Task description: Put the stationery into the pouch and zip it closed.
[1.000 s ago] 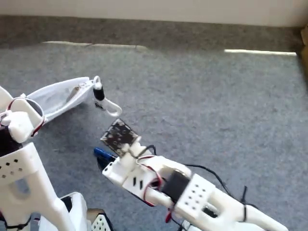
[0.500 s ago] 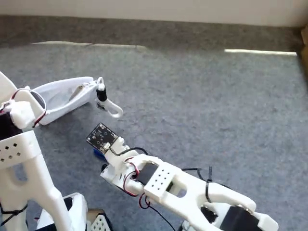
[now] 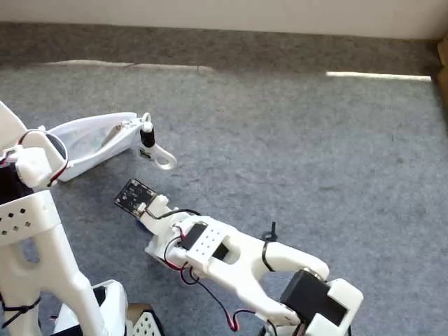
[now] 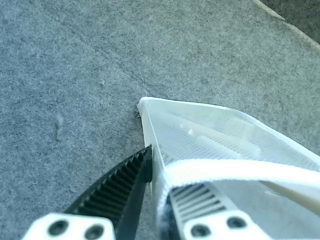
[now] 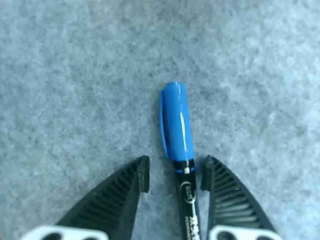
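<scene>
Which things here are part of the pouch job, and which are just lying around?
For the job: white mesh pouch, gripped at its edge by the left hand; blue-capped black marker, lying inside the open right hand.
Just there: grey carpet; pale wall along the back.

Bare grey mat runs wide across the far and right side of the table: broad passage there. The near side is crowded. Right arm lies stretched low across the near middle, and left arm stands at the near left edge, with a narrow strip of mat between them. Pouch lies at far left, its clip ring projecting onto the mat near the right arm's wrist. Left gripper pinches the pouch's end wall, blocking that end. Marker lies between the spread fingers of right gripper, with a small gap of mat either side of the barrel and bare mat around the cap.
</scene>
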Tool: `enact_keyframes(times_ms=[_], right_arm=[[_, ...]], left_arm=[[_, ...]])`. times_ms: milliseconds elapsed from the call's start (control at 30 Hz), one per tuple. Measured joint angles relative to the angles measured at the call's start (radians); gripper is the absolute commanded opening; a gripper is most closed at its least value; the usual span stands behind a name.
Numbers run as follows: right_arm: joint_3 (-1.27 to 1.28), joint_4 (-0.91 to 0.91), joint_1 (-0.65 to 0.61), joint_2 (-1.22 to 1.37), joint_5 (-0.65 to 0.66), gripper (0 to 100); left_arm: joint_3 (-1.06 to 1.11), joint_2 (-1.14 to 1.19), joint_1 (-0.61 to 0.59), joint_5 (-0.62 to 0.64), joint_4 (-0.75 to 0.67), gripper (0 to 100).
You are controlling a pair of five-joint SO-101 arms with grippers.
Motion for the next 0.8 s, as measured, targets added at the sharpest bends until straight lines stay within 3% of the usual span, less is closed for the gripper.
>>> enact_keyframes(times_ms=[267, 433, 800], right_arm=[[-0.063, 0.172, 0.005, 0.003, 0.034, 15.6], [-0.08, 0.215, 0.031, 0.003, 0.046, 0.5], [-0.089, 0.322, 0.052, 0.003, 0.13, 0.5]], left_arm=[[0.0, -0.002, 0.0, -0.002, 0.0, 1], [0.0, -0.002, 0.0, -0.002, 0.0, 1], [0.008, -0.002, 0.0, -0.002, 0.0, 1]])
